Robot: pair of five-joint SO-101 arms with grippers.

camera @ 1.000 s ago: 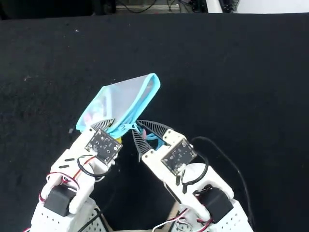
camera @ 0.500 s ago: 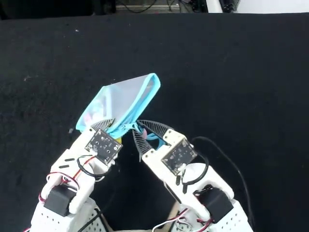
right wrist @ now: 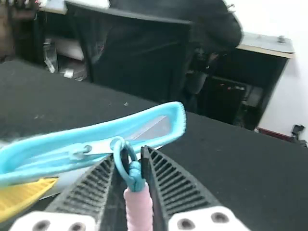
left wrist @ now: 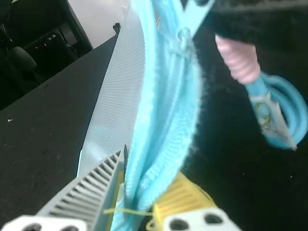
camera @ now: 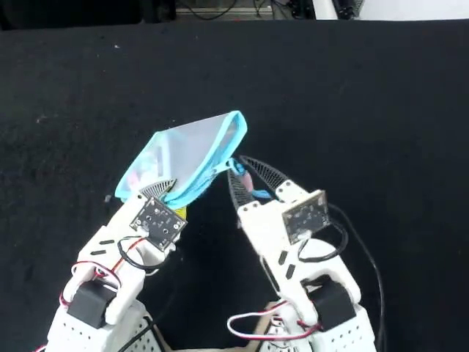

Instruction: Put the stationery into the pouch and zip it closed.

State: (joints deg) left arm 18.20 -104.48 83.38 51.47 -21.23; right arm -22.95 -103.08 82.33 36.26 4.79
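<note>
Left pincer [camera: 170, 192] clamps the pouch [camera: 187, 150] by its near zipper end; right pincer [camera: 245, 178] grips the pull cord [right wrist: 130, 173] beside the slider [right wrist: 86, 149]. Best to draw straight along the zipper line toward the far corner, near end kept taut. Beyond, black counter [camera: 366, 110] runs wide, its back edge well off.

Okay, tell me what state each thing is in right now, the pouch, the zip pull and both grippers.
pouch, held by one end, partly zipped
zip pull, pinched between fingers
left gripper, shut on pouch
right gripper, shut on zip pull
</note>
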